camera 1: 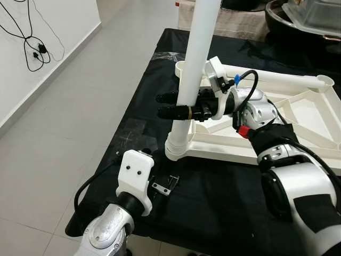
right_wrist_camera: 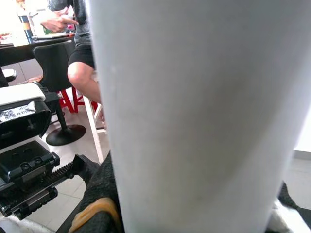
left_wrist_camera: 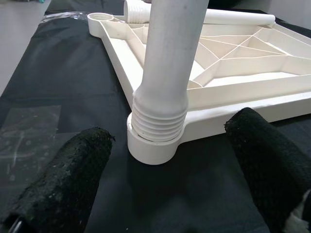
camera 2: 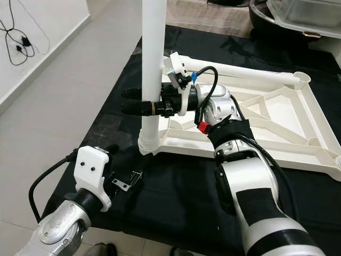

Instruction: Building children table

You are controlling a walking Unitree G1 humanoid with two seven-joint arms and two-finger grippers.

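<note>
We are building a little table, and it lies upside down on a black cloth (camera 1: 213,202) that covers a work surface. The white table top (camera 1: 314,114) shows its ribbed underside, with a round socket at each corner. One white leg (camera 1: 194,69) stands upright in the near-left corner socket (camera 1: 176,151). Our right gripper (camera 1: 176,105) reaches across and clamps this leg between its two black fingers, about halfway up. In the left wrist view we can see the leg's screw threads (left_wrist_camera: 159,121) sitting just above the socket, so we think the leg is not twisted all the way down yet. Our left gripper (left_wrist_camera: 170,170) waits low over the cloth, near the bottom of the leg, with its fingers (left_wrist_camera: 77,170) spread wide and holding nothing. A second leg (camera 1: 277,77) lies flat along the far edge of the table top, not put in yet. Another empty socket (camera 1: 325,81) shows at the far corner. So one leg is partly in, and the other legs are left to do. After that, we guess the table must be turned the right way up.
</note>
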